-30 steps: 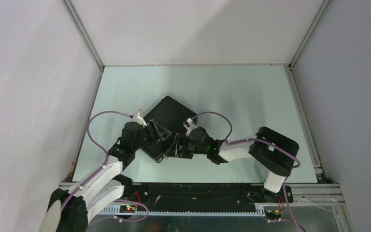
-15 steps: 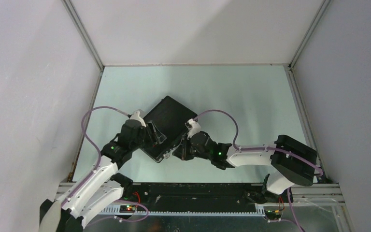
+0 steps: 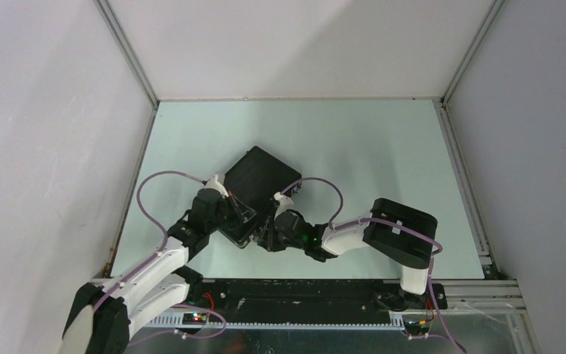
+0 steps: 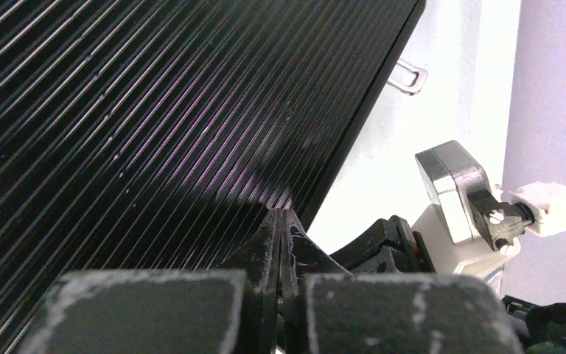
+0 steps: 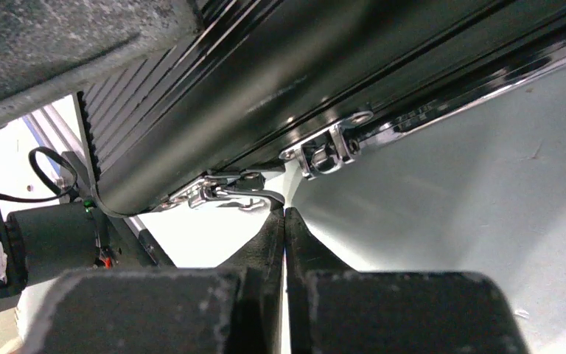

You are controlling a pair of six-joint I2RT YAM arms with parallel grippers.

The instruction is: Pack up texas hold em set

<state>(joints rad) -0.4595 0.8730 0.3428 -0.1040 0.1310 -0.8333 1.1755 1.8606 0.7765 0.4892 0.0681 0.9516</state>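
From above, the black briefcase (image 3: 258,181) lies shut and turned cornerwise on the pale green table (image 3: 368,162), left of the middle. The left gripper (image 3: 239,214) is at its near right edge, and the right gripper (image 3: 264,234) is at its near corner, the two close together.

Seen from the left wrist, the left gripper's fingers (image 4: 269,243) are pressed flat together with nothing between them. Their tips are at the ribbed lid (image 4: 155,110), near its edge. A metal latch (image 4: 407,76) sticks out further along that edge.

Seen from the right wrist, the right gripper's fingers (image 5: 295,236) are likewise clenched on nothing. Their tips point up at the briefcase's side, just under two metal latches (image 5: 329,151); I cannot tell whether they touch.
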